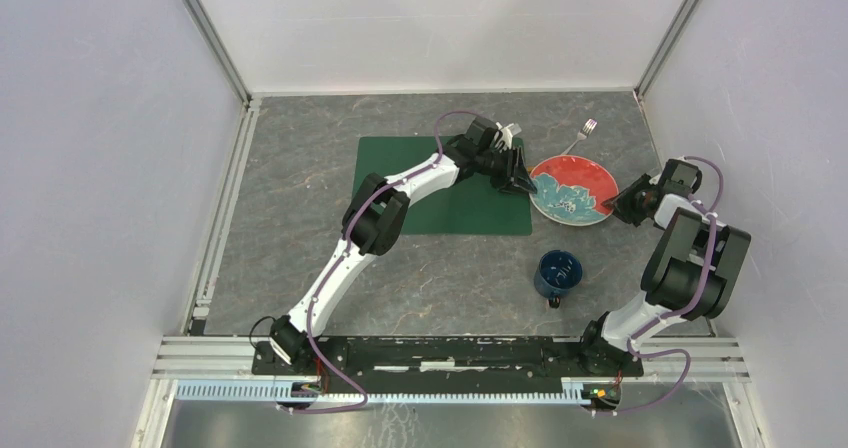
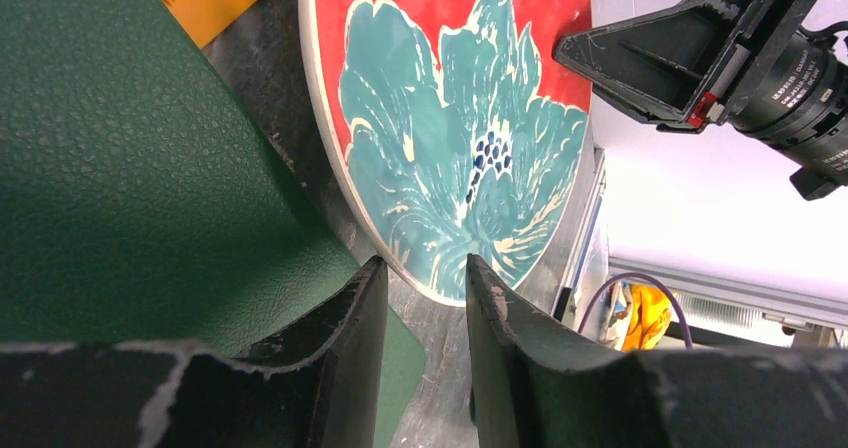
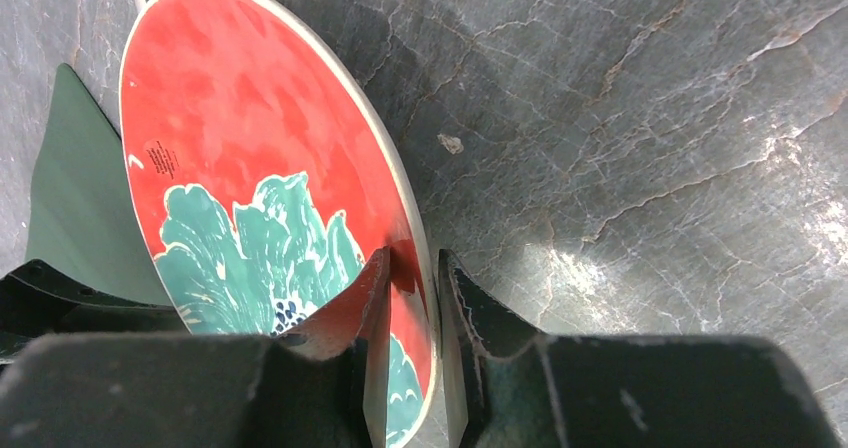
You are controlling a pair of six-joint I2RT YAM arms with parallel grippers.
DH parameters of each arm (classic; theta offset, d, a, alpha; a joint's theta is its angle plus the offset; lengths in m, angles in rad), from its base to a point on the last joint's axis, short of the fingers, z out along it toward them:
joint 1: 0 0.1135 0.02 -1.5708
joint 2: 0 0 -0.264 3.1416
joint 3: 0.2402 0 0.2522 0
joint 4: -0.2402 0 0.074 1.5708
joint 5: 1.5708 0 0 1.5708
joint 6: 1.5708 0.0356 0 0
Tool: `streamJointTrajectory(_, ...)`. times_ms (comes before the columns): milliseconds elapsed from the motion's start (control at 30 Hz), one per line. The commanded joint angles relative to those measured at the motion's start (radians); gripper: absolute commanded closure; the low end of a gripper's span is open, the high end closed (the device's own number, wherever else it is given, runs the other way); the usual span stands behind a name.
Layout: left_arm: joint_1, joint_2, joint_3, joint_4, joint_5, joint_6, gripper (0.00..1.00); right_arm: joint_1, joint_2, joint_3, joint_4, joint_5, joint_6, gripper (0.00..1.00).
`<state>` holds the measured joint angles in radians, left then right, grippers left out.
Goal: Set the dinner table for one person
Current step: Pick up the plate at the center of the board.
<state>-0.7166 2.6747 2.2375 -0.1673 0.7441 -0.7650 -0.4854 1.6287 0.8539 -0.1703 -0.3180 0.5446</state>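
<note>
The dinner table (image 1: 450,288) spreads out from my bases, dark grey and veined, under everything. Nearest, at my 1 o'clock, stands a blue mug (image 1: 558,274). Beyond it lies the red plate (image 1: 573,190) with a teal flower. My right gripper (image 3: 413,268) straddles its rim at 3 o'clock, one finger over the face and one outside; whether they pinch, I cannot tell. My left gripper (image 2: 425,268) sits at the plate's 9 o'clock, fingers apart, over the green placemat (image 1: 480,213) edge. Farthest, at the plate's 12 o'clock, lies a fork (image 1: 580,136).
</note>
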Motion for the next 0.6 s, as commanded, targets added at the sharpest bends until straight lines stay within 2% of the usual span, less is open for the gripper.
streamJointTrajectory(0, -0.001, -0.011, 0.04, 0.078, 0.01, -0.047, 0.6, -0.002, -0.035, -0.015, -0.026, 0.045, -0.025, 0.92)
streamJointTrajectory(167, -0.006, 0.001, 0.039, 0.09, -0.005, -0.045, 0.66, -0.002, -0.05, -0.034, -0.026, 0.045, -0.028, 0.92)
streamJointTrajectory(567, -0.015, 0.053, 0.044, 0.1, -0.049, -0.031, 0.66, -0.002, -0.073, -0.067, -0.024, 0.039, -0.028, 0.94)
